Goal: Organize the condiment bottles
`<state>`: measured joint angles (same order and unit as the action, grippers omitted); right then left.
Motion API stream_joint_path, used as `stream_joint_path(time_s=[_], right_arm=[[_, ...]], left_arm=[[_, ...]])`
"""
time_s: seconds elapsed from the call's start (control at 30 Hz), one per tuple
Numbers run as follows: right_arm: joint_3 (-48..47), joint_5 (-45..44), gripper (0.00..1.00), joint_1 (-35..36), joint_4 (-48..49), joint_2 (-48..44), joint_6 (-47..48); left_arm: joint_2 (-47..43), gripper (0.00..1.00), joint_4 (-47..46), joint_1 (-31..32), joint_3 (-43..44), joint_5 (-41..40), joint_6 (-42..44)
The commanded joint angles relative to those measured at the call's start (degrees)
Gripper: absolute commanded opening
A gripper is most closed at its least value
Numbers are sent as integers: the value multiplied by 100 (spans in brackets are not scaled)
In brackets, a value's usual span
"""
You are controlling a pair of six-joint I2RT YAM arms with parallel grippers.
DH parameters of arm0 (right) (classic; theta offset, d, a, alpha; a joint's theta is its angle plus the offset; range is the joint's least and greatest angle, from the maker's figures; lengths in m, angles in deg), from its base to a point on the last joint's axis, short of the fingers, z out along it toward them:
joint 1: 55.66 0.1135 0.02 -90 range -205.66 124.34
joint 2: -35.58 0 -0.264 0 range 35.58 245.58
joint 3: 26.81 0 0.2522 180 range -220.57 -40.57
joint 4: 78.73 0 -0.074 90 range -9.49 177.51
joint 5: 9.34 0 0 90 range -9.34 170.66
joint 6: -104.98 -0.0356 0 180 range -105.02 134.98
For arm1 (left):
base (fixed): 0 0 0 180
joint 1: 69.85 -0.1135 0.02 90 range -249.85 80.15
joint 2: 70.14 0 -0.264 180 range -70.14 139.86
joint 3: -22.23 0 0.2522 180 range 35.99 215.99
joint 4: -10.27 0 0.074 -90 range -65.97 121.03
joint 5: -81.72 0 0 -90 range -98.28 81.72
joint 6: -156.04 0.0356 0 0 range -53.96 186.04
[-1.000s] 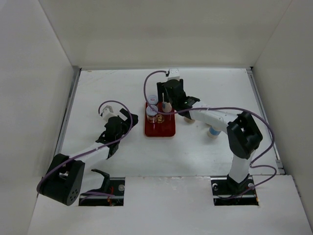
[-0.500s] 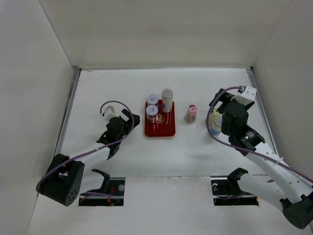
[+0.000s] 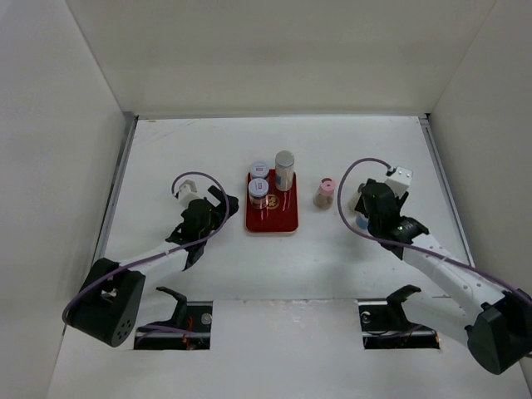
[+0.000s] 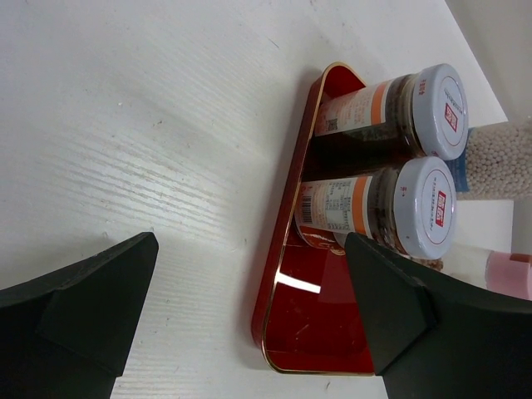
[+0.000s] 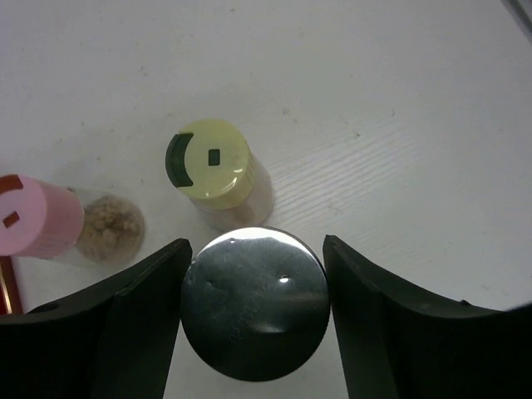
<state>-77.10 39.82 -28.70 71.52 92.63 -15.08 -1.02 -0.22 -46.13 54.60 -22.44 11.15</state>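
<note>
Three jars stand at the far end of the red tray [image 3: 278, 220]: two white-capped ones [image 3: 258, 188] and a taller grey-capped one [image 3: 284, 160]. A pink-capped jar [image 3: 325, 193] stands on the table to the right of the tray. My right gripper [image 3: 363, 214] is low over the jars at the right. In the right wrist view its fingers [image 5: 141, 307] straddle a silver-capped jar [image 5: 253, 303], close on both sides, with a yellow-capped jar [image 5: 209, 162] just beyond. My left gripper [image 3: 218, 204] is open and empty to the left of the tray [image 4: 332, 324].
White walls enclose the table on three sides. The near half of the tray is bare red surface. In the left wrist view the two white-capped jars [image 4: 374, 208] stand at the tray's far end. The pink cap [image 5: 33, 216] shows to the left of the right gripper.
My right arm has left the grey-capped jar standing on the tray, swung back to the right and come down around the silver-capped jar. The left arm has barely moved.
</note>
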Motion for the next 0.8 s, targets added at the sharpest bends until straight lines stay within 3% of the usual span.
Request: stream_joint_path(time_s=[0.0, 0.1, 0.3, 0.4, 0.6, 0.77], right_arm=[[-11, 138, 59, -99, 316, 78, -140], [-134, 111, 49, 102, 185, -211, -193], [-1162, 138, 48, 1349, -274, -363, -342], [-1531, 207, 49, 1877, 383, 225, -255], [-2348, 673, 51, 2265, 2133, 1753, 474], [-3201, 709, 52, 2213, 2161, 2862, 923]], left_arm=[[22, 100, -256, 22, 81, -61, -21], [49, 100, -247, -13, 99, 61, -30], [136, 100, -238, 49, 134, 17, -39], [110, 100, -264, 66, 116, -52, -39], [5, 100, -238, 22, 82, -8, -30], [172, 100, -212, -13, 134, 105, -39]])
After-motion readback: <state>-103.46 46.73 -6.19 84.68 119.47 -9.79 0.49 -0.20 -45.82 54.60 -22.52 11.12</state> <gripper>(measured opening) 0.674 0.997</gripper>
